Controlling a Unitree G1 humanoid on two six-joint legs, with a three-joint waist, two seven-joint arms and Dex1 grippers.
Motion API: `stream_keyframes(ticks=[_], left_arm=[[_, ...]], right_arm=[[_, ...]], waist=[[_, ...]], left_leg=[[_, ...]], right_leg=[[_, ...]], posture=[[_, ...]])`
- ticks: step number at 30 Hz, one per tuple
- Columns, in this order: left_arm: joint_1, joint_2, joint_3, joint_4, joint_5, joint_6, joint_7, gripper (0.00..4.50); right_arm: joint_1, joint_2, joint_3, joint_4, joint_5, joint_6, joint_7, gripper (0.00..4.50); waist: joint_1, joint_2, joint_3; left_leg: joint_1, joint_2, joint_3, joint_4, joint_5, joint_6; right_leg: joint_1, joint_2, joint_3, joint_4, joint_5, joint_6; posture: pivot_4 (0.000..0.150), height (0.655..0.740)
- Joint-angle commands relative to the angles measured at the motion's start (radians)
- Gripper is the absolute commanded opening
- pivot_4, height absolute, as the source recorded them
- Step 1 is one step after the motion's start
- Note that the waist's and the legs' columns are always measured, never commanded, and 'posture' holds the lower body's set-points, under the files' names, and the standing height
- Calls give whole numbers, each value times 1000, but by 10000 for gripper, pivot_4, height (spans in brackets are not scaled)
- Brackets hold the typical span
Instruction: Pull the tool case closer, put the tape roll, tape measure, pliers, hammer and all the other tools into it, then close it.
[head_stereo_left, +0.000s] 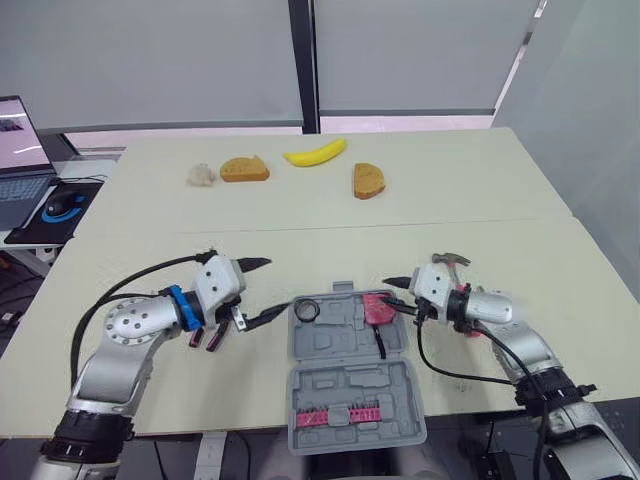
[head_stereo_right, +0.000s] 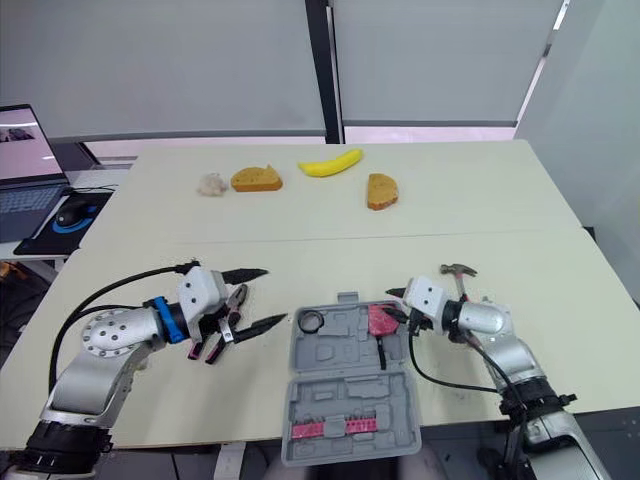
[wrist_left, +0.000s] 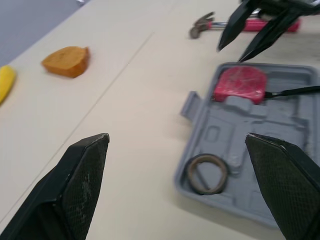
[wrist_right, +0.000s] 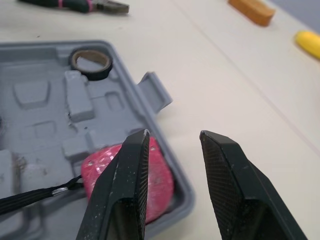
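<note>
The grey tool case (head_stereo_left: 345, 385) lies open at the table's front centre. In its far half sit a tape roll (head_stereo_left: 306, 310) and a red tape measure (head_stereo_left: 378, 308) with a black strap. My left gripper (head_stereo_left: 262, 290) is open wide just left of the case, over the pink-handled pliers (head_stereo_right: 225, 325) on the table. My right gripper (head_stereo_left: 396, 291) is open at the case's far right corner, its tips above the tape measure (wrist_right: 160, 177) and holding nothing. The hammer (head_stereo_left: 450, 262) lies behind my right wrist.
At the far side of the table lie two bread pieces (head_stereo_left: 245, 169) (head_stereo_left: 368, 181), a banana (head_stereo_left: 315, 153) and a white lump (head_stereo_left: 202, 175). A laptop (head_stereo_left: 22, 160) and mouse (head_stereo_left: 62, 205) sit on a side desk at the left. A pink bit rack (head_stereo_left: 350, 412) sits in the case's near half.
</note>
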Motion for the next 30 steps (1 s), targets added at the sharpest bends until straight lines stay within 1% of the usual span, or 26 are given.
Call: stream_keyframes(ticks=[1, 2, 3, 6, 9, 11, 12, 15, 18, 20, 21, 25, 30], left_arm=[[58, 6, 149, 8, -35, 8, 71, 45000], [73, 7, 164, 7, -40, 11, 75, 45000], [118, 20, 234, 46, -61, 16, 68, 45000], [201, 56, 362, 139, -92, 17, 49, 45000], [263, 98, 413, 217, -98, 2, -2, 45000], [306, 129, 433, 269, -98, -6, -52, 45000], [324, 146, 438, 292, -98, -8, -77, 45000], [363, 188, 453, 347, -96, -15, -128, 45000], [386, 217, 475, 390, -106, 2, -163, 45000], [406, 231, 483, 416, -100, -11, -186, 45000], [412, 237, 487, 435, -95, -21, -193, 45000], [415, 253, 487, 474, -89, -35, -214, 45000], [403, 264, 486, 481, -90, -28, -221, 45000]], right_arm=[[51, -61, -99, -163, 61, 107, -23, 17311], [63, -73, -111, -186, 72, 132, -25, 17311], [95, -114, -169, -210, 91, 177, -27, 17311], [174, -211, -285, -255, 119, 265, -26, 17311], [271, -285, -373, -303, 153, 328, -3, 17311], [351, -333, -436, -336, 169, 351, 29, 21194], [384, -353, -465, -347, 176, 359, 40, 22169], [452, -399, -530, -375, 197, 393, 70, 28137], [492, -447, -570, -400, 225, 440, 115, 35531], [502, -473, -576, -405, 234, 460, 132, 42233], [504, -488, -576, -400, 235, 467, 142, 44800], [511, -542, -574, -366, 224, 472, 181, 44800], [503, -569, -573, -355, 225, 478, 198, 44800]], waist=[[0, 0, 0], [0, 0, 0], [1, 0, 0], [3, 0, 0], [9, 0, 0], [11, 0, 0], [12, 0, 0], [12, 0, 0], [12, 0, 0], [11, 0, 0], [10, 0, 0], [10, 0, 0], [11, -1, 0]], left_leg=[[-1, 0, 0, 0, 0, 0], [-1, 0, 0, 0, 0, 0], [-1, 0, 0, 0, 0, 0], [-1, 0, 0, 0, 0, 0], [-1, 0, 0, 0, 0, 0], [-1, 0, 0, 0, 0, 0], [-1, 0, 0, 0, 0, 0], [-1, 0, 0, 0, 0, 0], [-1, 1, 0, 0, 0, 0], [-1, 1, 0, 0, 0, 0], [-1, 1, 0, -1, 0, 0], [-2, 1, 1, -1, 0, 0], [-2, 1, 1, -1, 0, 0]], right_leg=[[0, 0, 0, 0, 0, 0], [0, 0, 0, 0, 0, 0], [0, 0, 0, 0, 0, 0], [0, -1, 0, -1, 0, 0], [0, -1, -1, -1, 0, 0], [0, -1, -1, -1, 0, 0], [0, -2, -1, -1, 0, 0], [0, -2, -1, -2, 0, 0], [0, -2, -1, -2, -1, -1], [0, -2, -2, -2, -1, -2], [0, -2, -2, -2, -1, -2], [-1, -3, -2, -2, -1, -2], [-1, -3, -2, -2, -1, -2]], posture=[[1500, 7400], [1500, 7400], [1500, 7400], [1500, 7400], [1500, 7400], [1500, 7400], [1500, 7400], [1500, 7400], [1500, 7400], [1500, 7400], [1500, 7400], [1500, 7400], [1500, 7400]])
